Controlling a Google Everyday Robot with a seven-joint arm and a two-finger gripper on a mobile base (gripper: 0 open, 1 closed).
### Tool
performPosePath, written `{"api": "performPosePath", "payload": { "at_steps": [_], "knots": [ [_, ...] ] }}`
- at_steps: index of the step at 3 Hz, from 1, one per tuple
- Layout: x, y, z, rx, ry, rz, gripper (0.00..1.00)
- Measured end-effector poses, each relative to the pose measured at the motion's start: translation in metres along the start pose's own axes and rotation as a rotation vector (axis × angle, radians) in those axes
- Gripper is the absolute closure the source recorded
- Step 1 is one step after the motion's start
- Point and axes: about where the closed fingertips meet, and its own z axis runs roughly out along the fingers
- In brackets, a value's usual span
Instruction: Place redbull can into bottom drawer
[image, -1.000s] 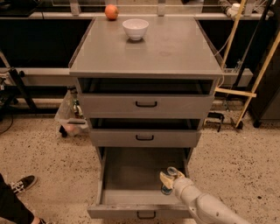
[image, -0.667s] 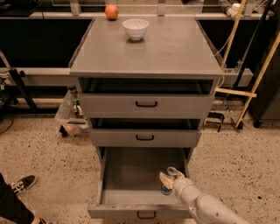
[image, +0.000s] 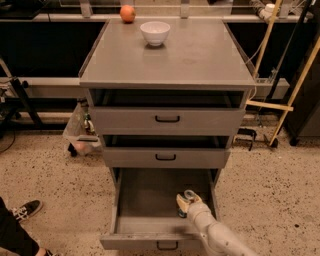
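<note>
Claw: my claw (image: 186, 204) is down inside the bottom drawer (image: 145, 200), near its front right corner; my arm comes in over the front edge, the only open way in; I still grip the can and have not let go.
Can: the can (image: 190, 195) stands upright against my claw, silver top up; it is low enough, I judge, to settle without tipping.
Bottom drawer: pulled well out, so the two upper drawers (image: 167, 120) leave me room overhead.
Top: bowl (image: 155, 33) and orange (image: 127, 13) sit by the back edge, well apart from my work.
Stage: I judge the can nearly placed; release and a straight lift out remain.
</note>
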Motion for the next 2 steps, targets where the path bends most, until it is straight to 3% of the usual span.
{"api": "performPosePath", "payload": {
  "at_steps": [1, 2],
  "knots": [
    [0.03, 0.008, 0.045, 0.027, -0.054, -0.046, 1.0],
    [0.063, 0.014, 0.08, 0.045, -0.045, -0.175, 1.0]
  ]
}}
